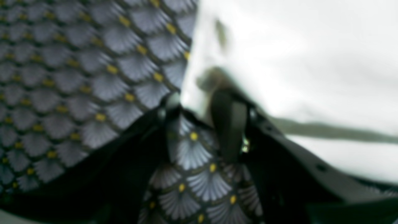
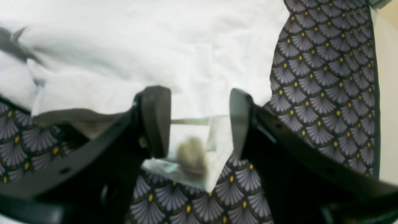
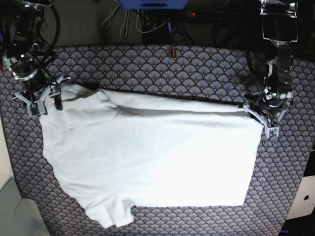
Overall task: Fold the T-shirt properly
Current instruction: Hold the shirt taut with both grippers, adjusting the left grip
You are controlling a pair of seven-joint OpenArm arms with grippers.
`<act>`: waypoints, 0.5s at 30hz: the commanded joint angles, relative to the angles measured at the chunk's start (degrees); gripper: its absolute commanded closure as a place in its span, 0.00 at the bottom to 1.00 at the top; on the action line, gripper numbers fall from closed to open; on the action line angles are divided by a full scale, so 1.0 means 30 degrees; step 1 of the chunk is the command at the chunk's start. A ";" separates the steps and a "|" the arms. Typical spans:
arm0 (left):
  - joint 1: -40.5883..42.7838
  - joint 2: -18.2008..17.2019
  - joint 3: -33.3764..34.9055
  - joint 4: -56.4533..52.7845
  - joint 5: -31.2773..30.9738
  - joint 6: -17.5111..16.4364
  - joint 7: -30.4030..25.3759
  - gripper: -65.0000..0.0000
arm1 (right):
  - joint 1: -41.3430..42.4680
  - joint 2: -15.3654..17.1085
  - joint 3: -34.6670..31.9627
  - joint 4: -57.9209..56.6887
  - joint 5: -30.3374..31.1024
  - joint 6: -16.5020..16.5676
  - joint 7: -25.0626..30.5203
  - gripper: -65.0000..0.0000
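The white T-shirt (image 3: 147, 152) lies spread on the patterned cloth, with a fold along its far edge. My right gripper (image 3: 47, 101) is at the shirt's far left corner. In the right wrist view it (image 2: 197, 124) is open, and the shirt's (image 2: 140, 46) thin hem lies loose between the fingers. My left gripper (image 3: 258, 118) is at the shirt's far right corner. In the blurred left wrist view it (image 1: 200, 109) looks open, with the shirt's (image 1: 311, 62) edge at its fingertips.
A grey fan-patterned tablecloth (image 3: 172, 64) covers the table. Cables and a blue box (image 3: 152, 4) lie beyond the far edge. A pale surface (image 3: 10, 211) shows at the near left and a white object (image 3: 305, 201) at the near right.
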State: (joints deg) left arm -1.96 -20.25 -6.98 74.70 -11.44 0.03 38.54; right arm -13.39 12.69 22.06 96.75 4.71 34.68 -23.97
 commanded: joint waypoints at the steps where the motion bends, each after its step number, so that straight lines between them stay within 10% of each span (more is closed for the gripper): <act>1: -0.0330 -0.0297 0.0057 -0.0034 -0.0039 -0.0084 -0.0057 0.66 | 0.0140 0.0327 0.0074 0.0322 0.0203 -0.0115 0.0502 0.52; 10: -0.0916 -0.0268 0.0584 -0.1060 -0.0039 -0.0084 -0.0262 0.69 | 0.0052 0.0357 0.0103 0.0351 0.0203 -0.0115 0.0502 0.52; 15: -0.0916 -0.0268 0.0584 -0.1060 -0.0039 -0.0084 -0.0174 1.00 | 0.0052 0.0357 0.0103 0.0351 0.0203 -0.0115 0.0502 0.52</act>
State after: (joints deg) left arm -4.21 -20.51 -5.13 71.50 -11.79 -0.23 36.82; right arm -13.54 12.86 22.06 96.75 4.69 34.68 -23.99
